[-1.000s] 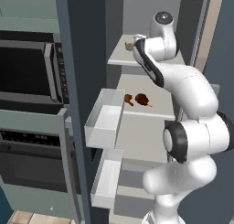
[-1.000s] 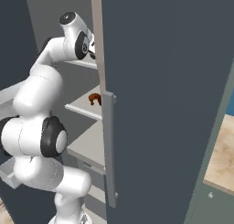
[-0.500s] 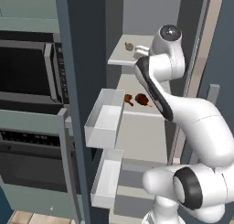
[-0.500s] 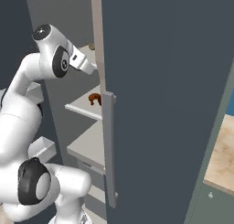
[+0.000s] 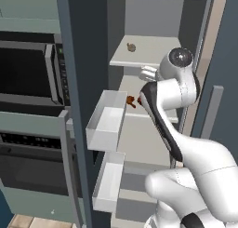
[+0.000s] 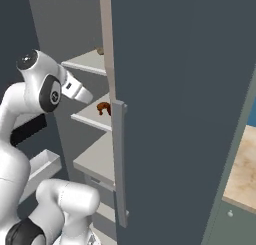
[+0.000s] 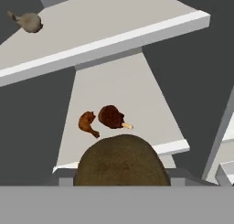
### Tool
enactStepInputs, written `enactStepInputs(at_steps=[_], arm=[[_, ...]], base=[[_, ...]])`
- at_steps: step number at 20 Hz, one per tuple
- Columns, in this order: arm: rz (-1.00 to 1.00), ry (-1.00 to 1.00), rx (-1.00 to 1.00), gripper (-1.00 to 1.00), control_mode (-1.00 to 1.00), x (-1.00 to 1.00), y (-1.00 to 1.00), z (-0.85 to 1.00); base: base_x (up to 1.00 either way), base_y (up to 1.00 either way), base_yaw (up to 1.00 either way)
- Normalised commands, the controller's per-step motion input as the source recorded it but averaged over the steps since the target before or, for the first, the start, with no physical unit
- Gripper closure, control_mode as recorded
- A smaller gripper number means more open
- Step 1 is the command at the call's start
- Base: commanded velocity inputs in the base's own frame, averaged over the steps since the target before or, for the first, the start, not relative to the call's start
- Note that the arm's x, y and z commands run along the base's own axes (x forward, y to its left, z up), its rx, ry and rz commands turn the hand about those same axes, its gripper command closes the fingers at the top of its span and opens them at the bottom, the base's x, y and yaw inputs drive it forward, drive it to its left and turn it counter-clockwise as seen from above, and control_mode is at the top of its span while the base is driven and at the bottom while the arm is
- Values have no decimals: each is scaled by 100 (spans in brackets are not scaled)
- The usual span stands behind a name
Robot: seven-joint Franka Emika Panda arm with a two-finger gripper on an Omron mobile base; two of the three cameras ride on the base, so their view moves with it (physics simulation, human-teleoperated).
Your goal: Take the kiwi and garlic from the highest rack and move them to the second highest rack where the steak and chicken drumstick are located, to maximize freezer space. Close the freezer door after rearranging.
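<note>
The round brown kiwi (image 7: 119, 160) fills the bottom of the hand view, with my gripper (image 7: 119, 175) shut on it and its fingertips hidden behind the fruit. The hand (image 5: 148, 74) hangs in front of the open freezer (image 5: 153, 17), between the highest rack (image 5: 148, 55) and the second rack (image 7: 114, 81). On the highest rack, at the back left, lies the pale garlic (image 7: 29, 22) (image 5: 131, 47). Side by side on the second rack lie the orange-brown chicken drumstick (image 7: 87, 122) and the dark maroon steak (image 7: 111, 116), just beyond the kiwi.
The freezer door (image 5: 76, 59) stands open on the left, with clear bins (image 5: 107, 120) on its inner face. Left of it are a microwave (image 5: 28, 69) and an oven. A dark panel with a grey bar handle (image 6: 119, 164) borders the freezer on the right.
The arm has swung and the hand has dropped from the highest rack to just above the second rack, carrying the kiwi. The garlic stays put.
</note>
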Motion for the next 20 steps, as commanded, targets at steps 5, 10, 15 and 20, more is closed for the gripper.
enactStepInputs(at_steps=[5,10,15,20], arm=[[0,0,0,100,-100,26,-2,-44],[0,1,0,100,-100,62,-3,-28],[0,14,3,100,-100,85,-16,-21],[0,12,2,100,-100,73,-13,-27]], base=[[0,0,0],[0,0,0],[0,0,0],[0,0,0]])
